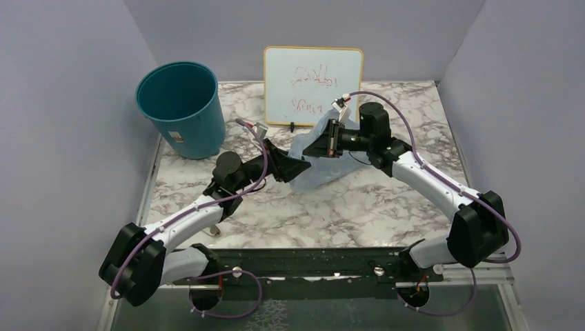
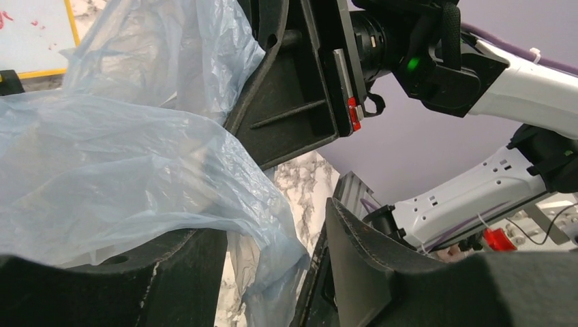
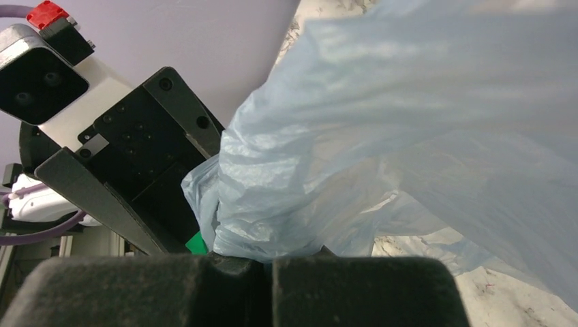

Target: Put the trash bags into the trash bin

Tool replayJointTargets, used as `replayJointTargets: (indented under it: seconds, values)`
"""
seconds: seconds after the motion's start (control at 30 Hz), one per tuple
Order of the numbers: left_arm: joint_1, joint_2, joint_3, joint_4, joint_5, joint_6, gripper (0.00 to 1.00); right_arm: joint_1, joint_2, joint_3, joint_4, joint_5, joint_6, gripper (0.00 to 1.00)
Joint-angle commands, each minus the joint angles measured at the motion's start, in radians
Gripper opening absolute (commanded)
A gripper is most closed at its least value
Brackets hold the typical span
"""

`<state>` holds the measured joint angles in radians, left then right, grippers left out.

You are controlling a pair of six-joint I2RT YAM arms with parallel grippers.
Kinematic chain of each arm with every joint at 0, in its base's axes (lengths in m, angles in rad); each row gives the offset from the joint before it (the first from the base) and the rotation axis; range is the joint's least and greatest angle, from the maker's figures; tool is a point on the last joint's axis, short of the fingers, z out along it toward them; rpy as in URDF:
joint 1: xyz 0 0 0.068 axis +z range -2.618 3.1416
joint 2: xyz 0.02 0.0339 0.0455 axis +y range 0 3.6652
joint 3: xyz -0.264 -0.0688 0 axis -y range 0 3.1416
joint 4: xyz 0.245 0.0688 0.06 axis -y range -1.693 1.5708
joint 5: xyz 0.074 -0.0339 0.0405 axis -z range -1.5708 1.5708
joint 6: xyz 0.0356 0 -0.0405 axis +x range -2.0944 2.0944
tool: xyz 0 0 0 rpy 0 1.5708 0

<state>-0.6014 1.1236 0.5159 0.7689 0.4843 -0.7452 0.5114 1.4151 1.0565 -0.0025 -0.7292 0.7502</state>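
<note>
We noted the light-blue trash bag (image 1: 319,165) bunched mid-table, in front of the whiteboard (image 1: 312,84), between the two grippers. The right gripper (image 3: 269,262) was clamped on a gathered neck of the film, fingers pressed together, with the plastic billowing out above them. The left gripper (image 2: 272,259) had its fingers apart; a fold of bag hung down through the gap, draped over one finger, not pinched.

The teal trash bin (image 1: 182,109) stood upright at the far left of the marble table (image 1: 359,207), well apart from the bag, and looked empty as far as we could see. We judged the task early: bag gripped, carry and drop still to do.

Hard to read: the bin's bottom lay in shadow, and how much of the bag rested on the table was hidden by the arms.
</note>
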Motion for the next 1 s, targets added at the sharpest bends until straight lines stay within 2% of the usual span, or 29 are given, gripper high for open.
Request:
replayJointTargets:
  seconds: [0.0,0.1,0.23,0.37,0.43,0.5,0.6,0.63,0.73,0.83,0.9,0.93,0.97]
  values:
    - [0.011,0.048,0.070,-0.046,0.158,0.031,0.53,0.002,-0.009,0.042,-0.016,0.013,-0.022,0.01]
    - [0.013,0.066,0.086,-0.091,0.225,0.044,0.42,0.002,-0.007,0.050,-0.024,0.014,-0.028,0.01]
    - [0.015,0.061,0.090,-0.128,0.238,0.062,0.30,0.002,-0.002,0.059,-0.034,0.018,-0.034,0.01]
    - [0.015,0.046,0.094,-0.151,0.212,0.087,0.04,0.002,-0.001,0.066,-0.048,0.027,-0.055,0.01]
    - [0.018,0.034,0.095,-0.172,0.168,0.096,0.00,0.002,0.003,0.093,-0.129,0.098,-0.119,0.01]
    - [0.022,0.010,0.097,-0.224,0.058,0.100,0.00,0.002,0.007,0.128,-0.260,0.250,-0.219,0.01]
    - [0.039,-0.013,0.152,-0.310,-0.010,0.157,0.00,0.002,-0.002,0.187,-0.393,0.519,-0.387,0.01]
    - [0.048,-0.014,0.189,-0.339,-0.024,0.181,0.00,0.002,-0.014,0.204,-0.408,0.616,-0.430,0.01]
    - [0.088,0.008,0.355,-0.412,-0.073,0.262,0.00,0.002,-0.070,0.297,-0.370,0.774,-0.595,0.01]
    - [0.157,0.068,0.653,-0.511,-0.043,0.344,0.00,0.002,-0.141,0.475,-0.287,0.801,-0.667,0.01]
    - [0.182,0.097,0.912,-0.658,-0.038,0.427,0.00,0.002,-0.210,0.616,-0.221,0.698,-0.639,0.01]
    - [0.183,0.095,0.996,-0.682,-0.035,0.464,0.00,0.003,-0.265,0.625,-0.145,0.614,-0.645,0.01]
    - [0.183,0.074,1.016,-0.645,-0.010,0.478,0.00,0.003,-0.322,0.599,-0.056,0.524,-0.655,0.01]
